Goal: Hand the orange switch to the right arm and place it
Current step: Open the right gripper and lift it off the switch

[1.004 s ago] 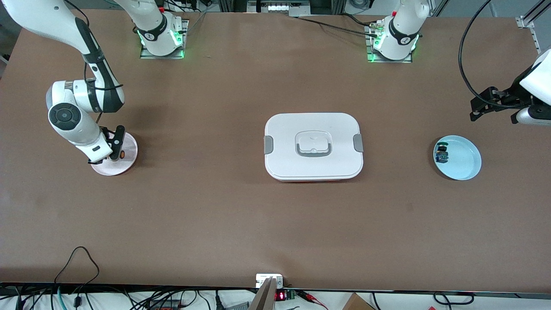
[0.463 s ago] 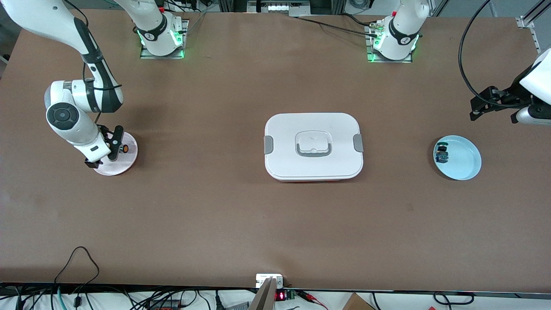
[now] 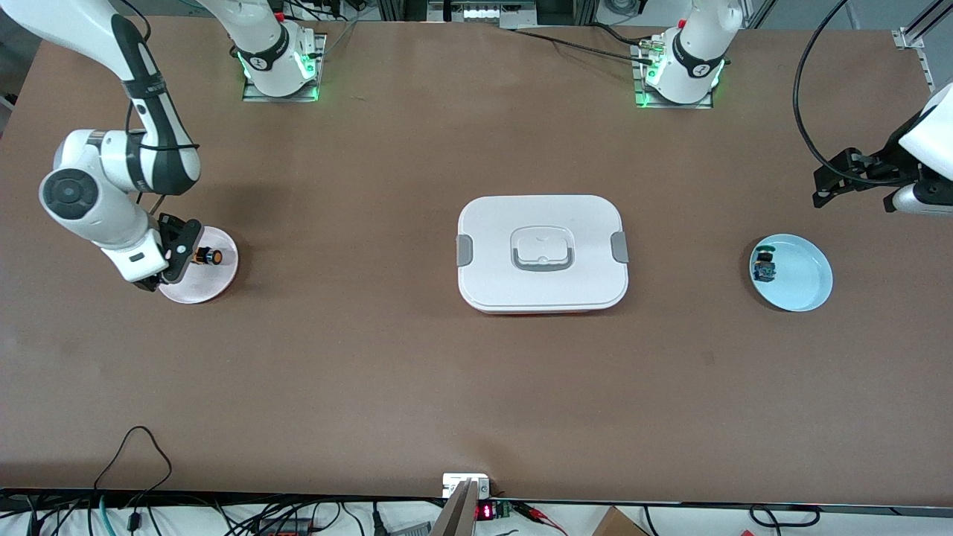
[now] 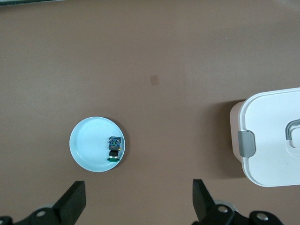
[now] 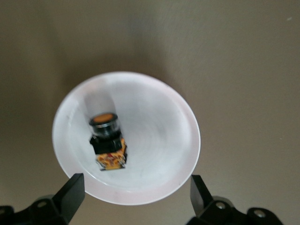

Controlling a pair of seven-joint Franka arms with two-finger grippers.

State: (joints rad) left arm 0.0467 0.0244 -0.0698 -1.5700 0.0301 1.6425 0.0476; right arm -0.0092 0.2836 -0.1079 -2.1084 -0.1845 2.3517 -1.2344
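Note:
The orange switch (image 3: 207, 257) lies on its side on a pale pink plate (image 3: 212, 284) at the right arm's end of the table. In the right wrist view the switch (image 5: 107, 140) rests on the plate (image 5: 159, 136), orange cap up, yellowish body below. My right gripper (image 3: 175, 257) hangs open and empty just above the plate's edge; in its own view (image 5: 136, 190) the fingers stand wide apart on either side of the plate's rim. My left gripper (image 3: 825, 192) waits open and empty in the air near a light blue plate (image 3: 804, 283); it also shows in its own view (image 4: 138, 197).
A white lidded box (image 3: 542, 253) with grey latches sits mid-table and shows in the left wrist view (image 4: 272, 136). The blue plate (image 4: 86, 140) holds a small blue switch with a green cap (image 3: 764, 266), seen also from the left wrist (image 4: 114, 147).
My right gripper has let go of the orange switch, lifted and drawn back toward the right arm's end of the table. The switch stays on the pink plate. The left arm has not moved.

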